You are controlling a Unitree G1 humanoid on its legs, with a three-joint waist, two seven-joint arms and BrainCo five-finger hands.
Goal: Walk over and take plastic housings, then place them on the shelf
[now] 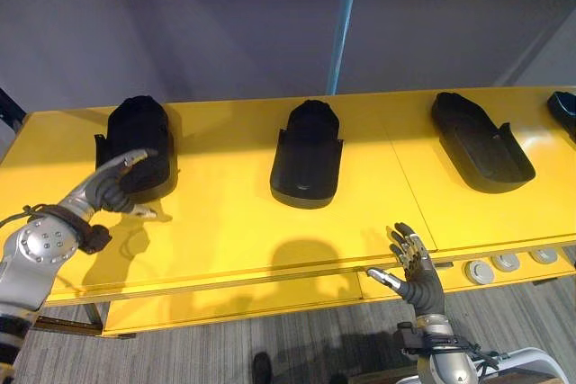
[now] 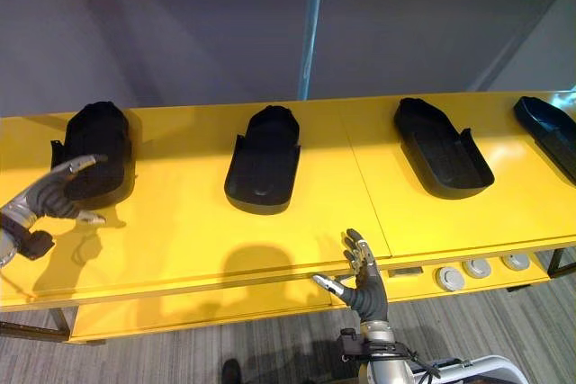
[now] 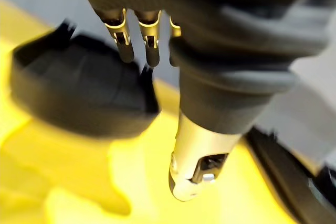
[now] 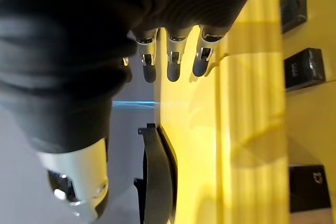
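The fourth housing [image 2: 551, 135], farthest to the right of the middle housing [image 1: 308, 161], is cut off by the picture's edge, so only its left part shows. The left wrist view is blurred, and I cannot tell whether the left robot hand [image 1: 115, 186] actually touches the left housing [image 1: 137, 143]. Its fingers reach out straight over that housing's near end with the thumb spread apart, released and grasping nothing.

The housings are matte black plastic shells, shoe-like in outline. Each has a rounded, domed end on the far side and a flatter, open end with low side walls on the near side. Four lie in a row on the yellow table [image 1: 225, 222]: one left of the middle housing, the middle one itself, the right housing [image 1: 479, 139] lying at a slant, and the cut-off one beyond it. All are well apart from each other.

The right robot hand [image 1: 416, 278] is near and to the right of the middle housing, at the table's front edge, with its fingers spread and empty. Three round grey discs [image 1: 479, 272] sit on the lower ledge, further right.
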